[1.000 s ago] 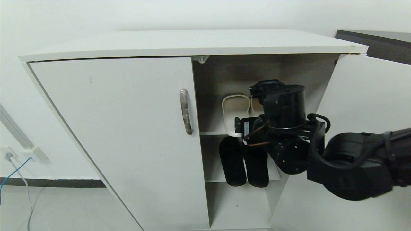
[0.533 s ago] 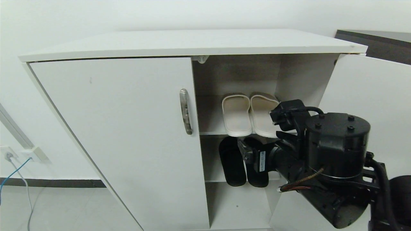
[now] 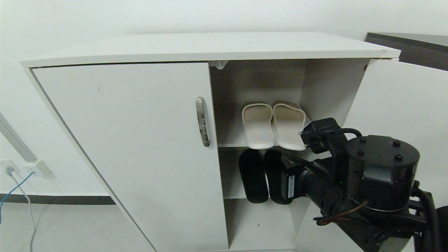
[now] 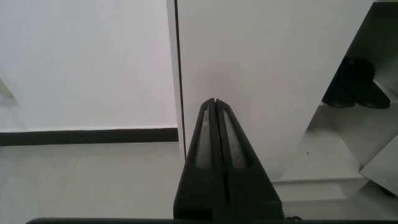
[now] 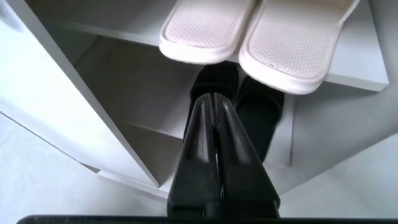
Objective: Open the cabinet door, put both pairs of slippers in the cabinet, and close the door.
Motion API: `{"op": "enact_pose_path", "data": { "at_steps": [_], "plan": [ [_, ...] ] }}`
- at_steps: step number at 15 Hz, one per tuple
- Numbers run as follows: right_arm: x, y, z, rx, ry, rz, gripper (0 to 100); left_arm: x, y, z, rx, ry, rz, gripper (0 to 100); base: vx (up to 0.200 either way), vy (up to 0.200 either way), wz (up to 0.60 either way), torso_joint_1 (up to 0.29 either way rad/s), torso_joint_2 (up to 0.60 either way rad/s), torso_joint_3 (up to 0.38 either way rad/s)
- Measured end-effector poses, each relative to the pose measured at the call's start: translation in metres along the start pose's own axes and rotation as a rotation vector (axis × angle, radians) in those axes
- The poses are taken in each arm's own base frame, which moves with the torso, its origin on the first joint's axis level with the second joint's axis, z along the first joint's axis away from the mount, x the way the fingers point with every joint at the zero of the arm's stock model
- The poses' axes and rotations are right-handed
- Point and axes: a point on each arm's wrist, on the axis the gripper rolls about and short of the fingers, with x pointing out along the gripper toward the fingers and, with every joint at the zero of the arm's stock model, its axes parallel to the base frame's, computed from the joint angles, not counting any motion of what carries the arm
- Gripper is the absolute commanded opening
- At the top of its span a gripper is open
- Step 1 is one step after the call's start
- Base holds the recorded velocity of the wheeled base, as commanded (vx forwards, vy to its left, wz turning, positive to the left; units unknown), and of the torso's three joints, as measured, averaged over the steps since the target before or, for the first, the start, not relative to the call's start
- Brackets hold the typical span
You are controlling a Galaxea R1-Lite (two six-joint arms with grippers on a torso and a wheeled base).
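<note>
The white cabinet (image 3: 210, 45) has its right door (image 3: 395, 115) swung open and its left door (image 3: 133, 140) closed. A white pair of slippers (image 3: 273, 124) lies side by side on the upper shelf, toes overhanging the shelf edge (image 5: 249, 31). A black pair of slippers (image 3: 253, 175) lies on the shelf below (image 5: 264, 115). My right arm (image 3: 367, 182) hangs in front of the open compartment, low and to the right. My right gripper (image 5: 214, 98) is shut and empty, just outside the shelves. My left gripper (image 4: 214, 102) is shut, facing the closed left door (image 4: 249, 62).
A metal handle (image 3: 202, 121) sits on the closed door's right edge. The bottom compartment (image 3: 259, 224) holds nothing. A wall socket with cables (image 3: 10, 171) is low on the left wall, above the pale floor (image 4: 93, 180).
My right arm has drawn back out of the upper shelf, down and to the right. The white slippers stay on the shelf and both now show.
</note>
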Motion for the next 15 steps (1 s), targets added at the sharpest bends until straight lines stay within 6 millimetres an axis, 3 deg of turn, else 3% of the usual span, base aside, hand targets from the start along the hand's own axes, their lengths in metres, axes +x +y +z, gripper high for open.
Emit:
{"op": "enact_pose_path", "data": {
  "at_steps": [3, 15],
  "plan": [
    [-0.0012, 0.0013, -0.0011, -0.003, 0.003, 0.005, 0, 0.0000, 0.0000, -0.0001, 0.000, 0.000, 0.000, 0, 0.000, 0.000, 0.00, 0.000, 0.00, 0.000],
    [0.0014, 0.0052, -0.0104, -0.021, 0.030, 0.012, 0, 0.0000, 0.0000, -0.0001, 0.000, 0.000, 0.000, 0, -0.200, 0.000, 0.00, 0.003, 0.00, 0.002]
  ]
}}
